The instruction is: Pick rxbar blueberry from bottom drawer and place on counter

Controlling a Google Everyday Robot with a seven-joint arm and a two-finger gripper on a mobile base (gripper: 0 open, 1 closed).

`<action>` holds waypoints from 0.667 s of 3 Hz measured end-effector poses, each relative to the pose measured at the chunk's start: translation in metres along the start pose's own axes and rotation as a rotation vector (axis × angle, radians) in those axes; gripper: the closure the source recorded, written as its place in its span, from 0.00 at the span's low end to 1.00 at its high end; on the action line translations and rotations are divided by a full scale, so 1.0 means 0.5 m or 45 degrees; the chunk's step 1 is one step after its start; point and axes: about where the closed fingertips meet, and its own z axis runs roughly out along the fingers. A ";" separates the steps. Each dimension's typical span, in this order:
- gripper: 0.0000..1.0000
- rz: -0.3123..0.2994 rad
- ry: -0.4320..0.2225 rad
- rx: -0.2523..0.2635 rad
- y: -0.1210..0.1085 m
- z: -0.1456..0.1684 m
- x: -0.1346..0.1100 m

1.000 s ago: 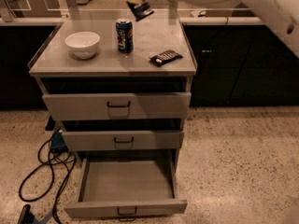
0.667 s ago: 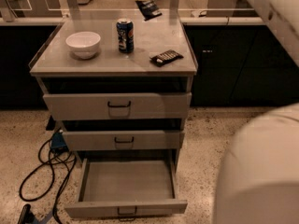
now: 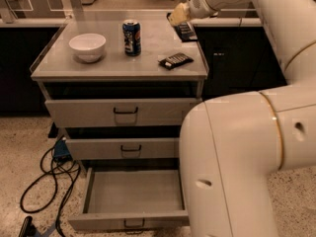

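My gripper (image 3: 179,16) is at the top of the camera view, above the back right corner of the counter (image 3: 113,65). It is shut on the rxbar blueberry (image 3: 184,30), a dark flat bar that hangs just below the fingers at the counter's right back edge. The bottom drawer (image 3: 98,222) is pulled out and open, and its inside shows nothing in it. The right part of the drawer is hidden by my arm.
A white bowl (image 3: 87,47), a blue can (image 3: 131,37) and a black bar with white stripes (image 3: 175,60) sit on the counter. The two upper drawers (image 3: 123,111) are slightly open. My big white arm (image 3: 237,157) fills the right foreground. Black cables (image 3: 49,181) lie on the floor at left.
My gripper has moved right and down toward the counter's back right corner with the bar in it. My arm's elbow has swung into the right foreground.
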 end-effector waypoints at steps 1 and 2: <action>1.00 -0.012 0.103 -0.014 -0.008 0.036 0.038; 1.00 -0.011 0.102 -0.015 -0.008 0.037 0.038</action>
